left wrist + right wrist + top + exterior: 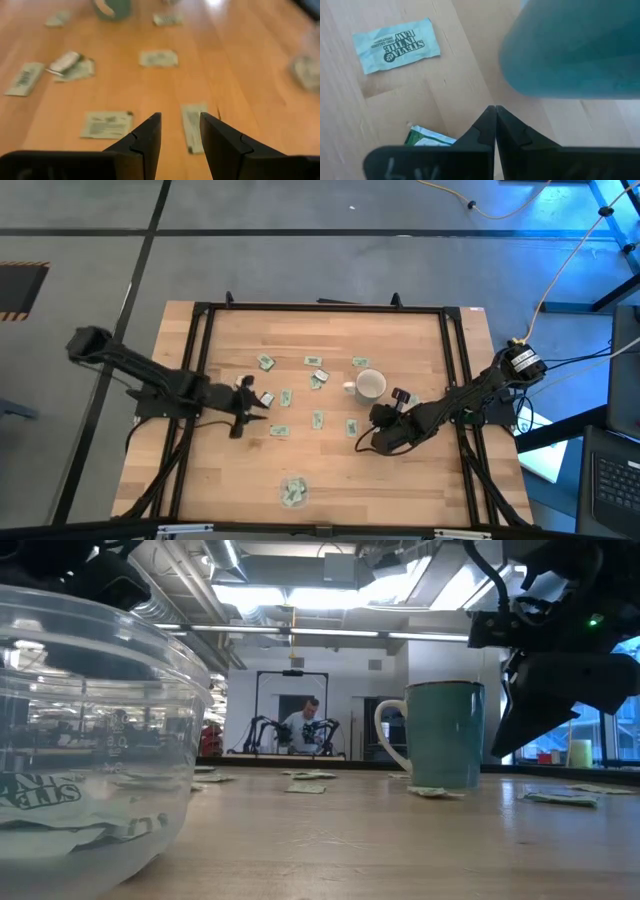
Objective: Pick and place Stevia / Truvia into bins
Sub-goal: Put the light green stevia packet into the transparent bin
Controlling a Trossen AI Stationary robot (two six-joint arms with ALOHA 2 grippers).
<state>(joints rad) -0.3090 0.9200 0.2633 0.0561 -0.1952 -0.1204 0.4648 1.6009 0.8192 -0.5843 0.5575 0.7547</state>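
Green-white sachets (317, 418), about eleven loose; left tool (180, 131) apart, right tool (495, 116) together.

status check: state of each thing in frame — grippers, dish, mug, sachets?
left gripper: open, empty, low over the loose sachets
right gripper: shut; whether a sachet is pinched, cannot tell
clear dish: upright, a few sachets inside
teal mug: upright, right gripper just beside it
Stevia sachets: lying flat, scattered across the table, most not yet binned
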